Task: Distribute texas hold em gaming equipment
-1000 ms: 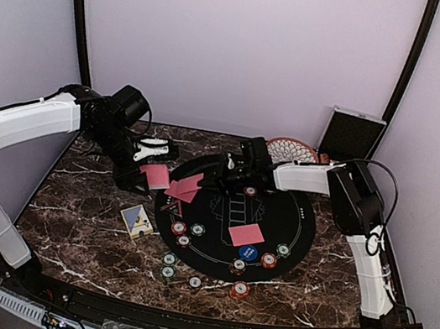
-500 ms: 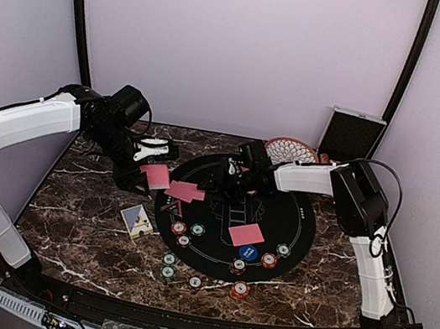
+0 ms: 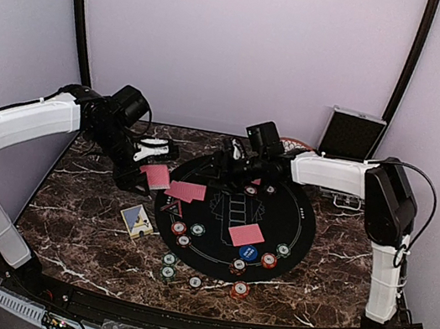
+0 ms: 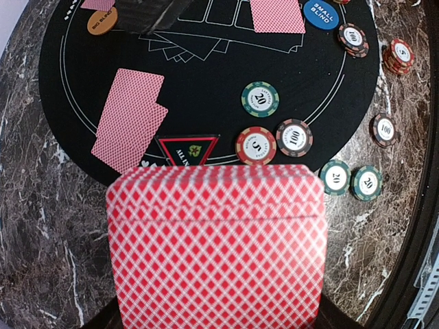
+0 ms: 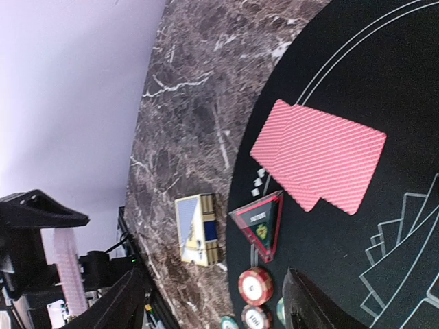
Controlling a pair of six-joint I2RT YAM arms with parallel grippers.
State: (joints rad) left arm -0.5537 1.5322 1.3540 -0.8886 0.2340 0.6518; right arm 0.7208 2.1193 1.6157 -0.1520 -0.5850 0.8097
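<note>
My left gripper [image 3: 150,174] is shut on a deck of red-backed cards [image 4: 216,247], held over the left rim of the black round mat [image 3: 295,220]. Two red-backed cards [image 3: 187,192] lie flat and overlapping on the mat's left side, beside a triangular all-in marker [image 4: 188,148]. My right gripper [image 3: 227,164] hangs open above the mat's far side with nothing between its fingers [image 5: 309,308]. One more card lies near the blue small-blind disc [image 3: 248,252]. The orange big-blind disc [image 4: 101,20] lies at the far side. Several chips [image 3: 179,228] ring the mat's near edge.
A blue and yellow card box [image 3: 137,221] lies on the marble table left of the mat. The patterned bowl [image 3: 296,146] and the silver case [image 3: 351,135] stand at the back right, behind the right arm. More chips [image 3: 195,282] lie off the mat near the front.
My right gripper has opened and let go of a card, which now lies flat with the other on the mat's left side. That arm has pulled back toward the far side. The left arm is still.
</note>
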